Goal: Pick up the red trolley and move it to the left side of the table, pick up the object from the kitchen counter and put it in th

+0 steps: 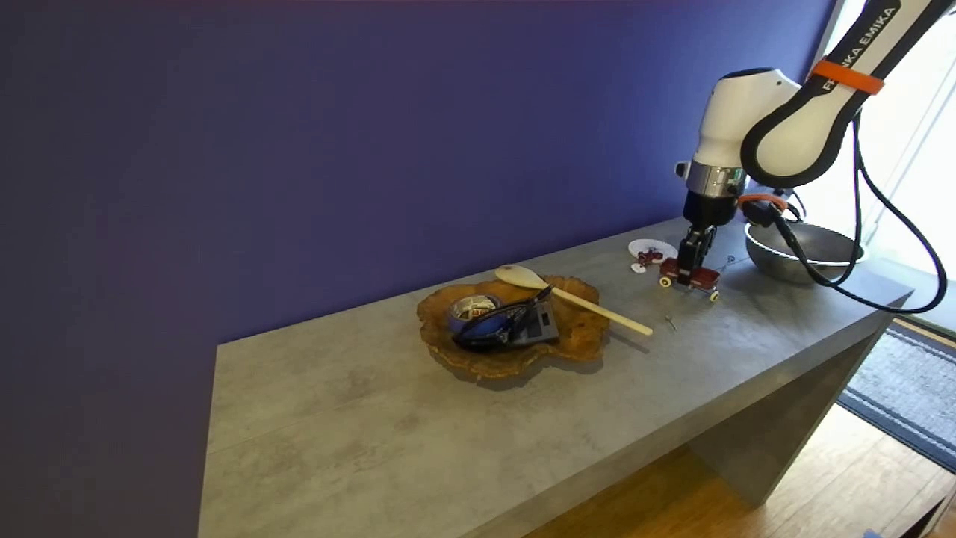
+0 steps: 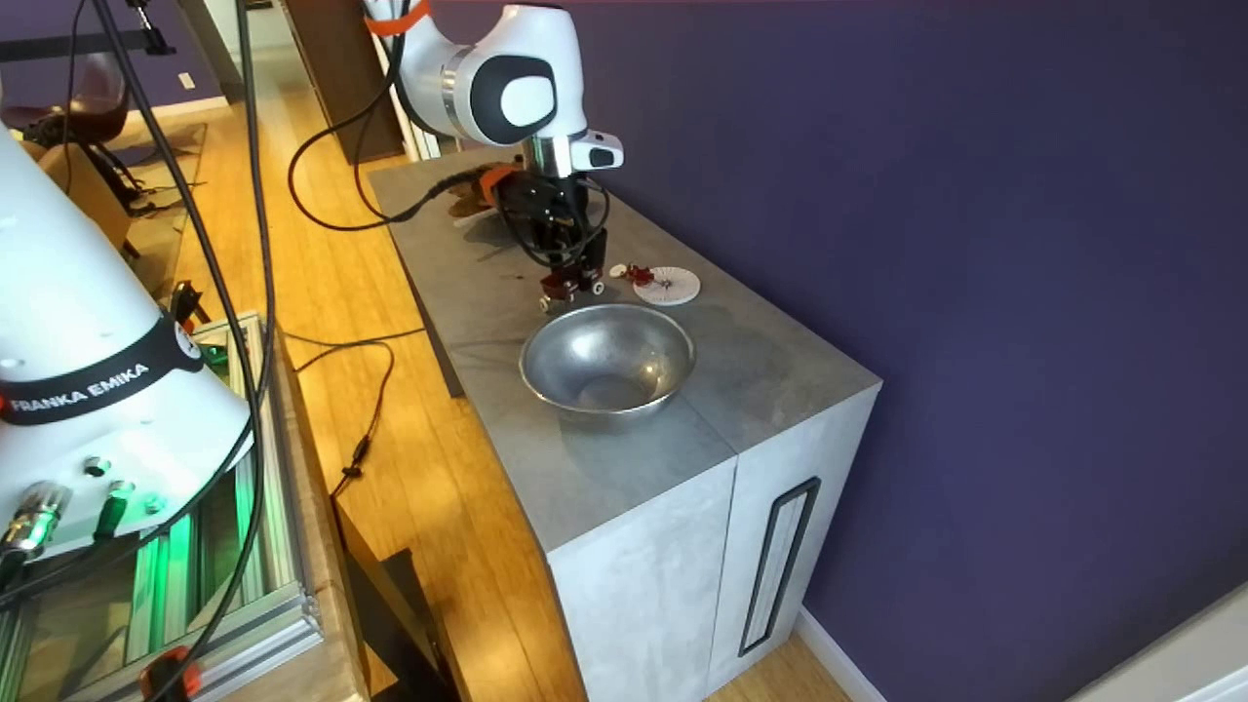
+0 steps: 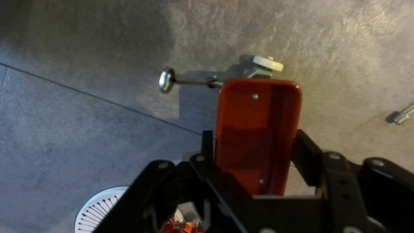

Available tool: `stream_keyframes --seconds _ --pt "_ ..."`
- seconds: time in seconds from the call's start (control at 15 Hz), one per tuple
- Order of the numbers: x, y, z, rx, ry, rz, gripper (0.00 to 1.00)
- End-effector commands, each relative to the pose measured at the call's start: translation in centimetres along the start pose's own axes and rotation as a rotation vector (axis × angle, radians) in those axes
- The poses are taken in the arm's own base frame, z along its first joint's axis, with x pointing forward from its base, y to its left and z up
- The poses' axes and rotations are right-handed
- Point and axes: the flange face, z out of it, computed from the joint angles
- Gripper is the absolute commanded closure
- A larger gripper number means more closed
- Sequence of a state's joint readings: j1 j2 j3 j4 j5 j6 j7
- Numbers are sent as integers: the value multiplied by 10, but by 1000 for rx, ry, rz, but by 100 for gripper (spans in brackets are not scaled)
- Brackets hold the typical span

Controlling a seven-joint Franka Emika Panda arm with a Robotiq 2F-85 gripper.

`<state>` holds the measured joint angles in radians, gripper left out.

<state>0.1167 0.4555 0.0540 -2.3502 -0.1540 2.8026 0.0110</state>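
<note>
A purple wall (image 1: 373, 149) backs the long grey slab table (image 1: 336, 418); the red trolley (image 1: 703, 279) is near the steel bowl (image 2: 604, 356), and the gripper (image 3: 254, 142) is releasing it, its fingers opening at both long sides; in both exterior views the gripper covers part of the trolley, and I cannot tell whether its wheels (image 1: 665, 282) touch the table; in the wrist view the gripper hides the trolley's lower end, the white dish (image 3: 95, 210) is cut off below, and a metal piece (image 3: 404, 115) at the right edge shows too little to name; the wooden board (image 2: 470, 202) is mostly hidden in an exterior view. The white arm (image 1: 795, 142) runs off the top of both exterior views; it slants down, then bends so that the gripper points straight at the table; the trolley's long axis lies across the table's length, nearly vertical in the wrist view; from its upper end there a thin handle (image 3: 192, 81) sticks out leftward, ring-tipped.
</note>
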Motion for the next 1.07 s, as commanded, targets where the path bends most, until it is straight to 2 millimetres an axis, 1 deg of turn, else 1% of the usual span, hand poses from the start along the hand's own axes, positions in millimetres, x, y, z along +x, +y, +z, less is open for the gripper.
stream_keyframes --seconds 0.0,0.07,0.13,0.33,0.4,0.53,0.6,0.67,0.8,1.0 --pt "2 0 -12 30 -22 61 6" --pt "1 -3 -20 40 -14 74 1" --pt "1 -5 -26 44 -6 95 0" --pt "-2 -17 -47 88 -30 197 0" --pt "-5 -20 -52 66 -41 251 0" --pt "-11 -30 -63 70 -71 305 0" --pt "-10 -32 -67 40 -25 313 0" --pt "2 -25 -54 61 -47 266 0" --pt "-1 -32 -62 55 -37 293 0" --pt "-3 -32 -63 53 -38 302 0"
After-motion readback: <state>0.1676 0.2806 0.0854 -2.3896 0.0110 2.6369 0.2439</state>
